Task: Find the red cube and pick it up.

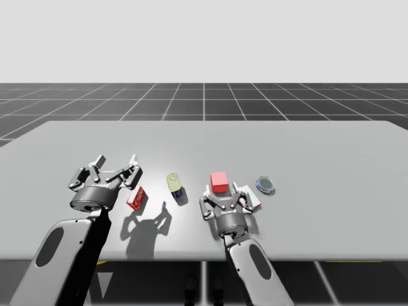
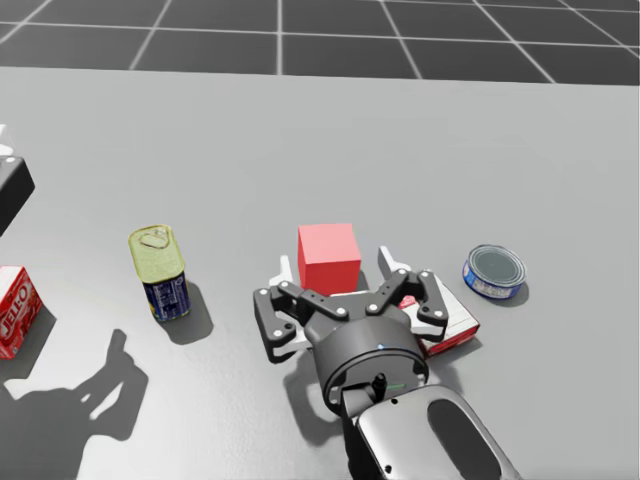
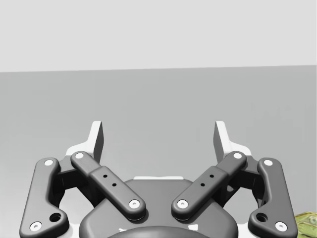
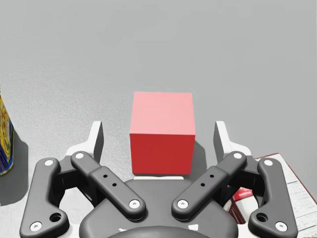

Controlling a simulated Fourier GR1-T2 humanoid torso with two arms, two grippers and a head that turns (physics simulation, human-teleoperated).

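Right gripper at the red cube, fingers spread.
Both my fingers flank the cube without touching it; it sits on the table just right of the high view's centre. My left gripper, at lower left, is likewise spread.

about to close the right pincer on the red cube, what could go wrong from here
1. My right pincer is open with the red cube between its fingers, but they seem to reach only its near part; closing now might squeeze it out ahead.
2. The flat red-and-white box lies partly under the pincer, beside one finger; it could snag or get dragged along.
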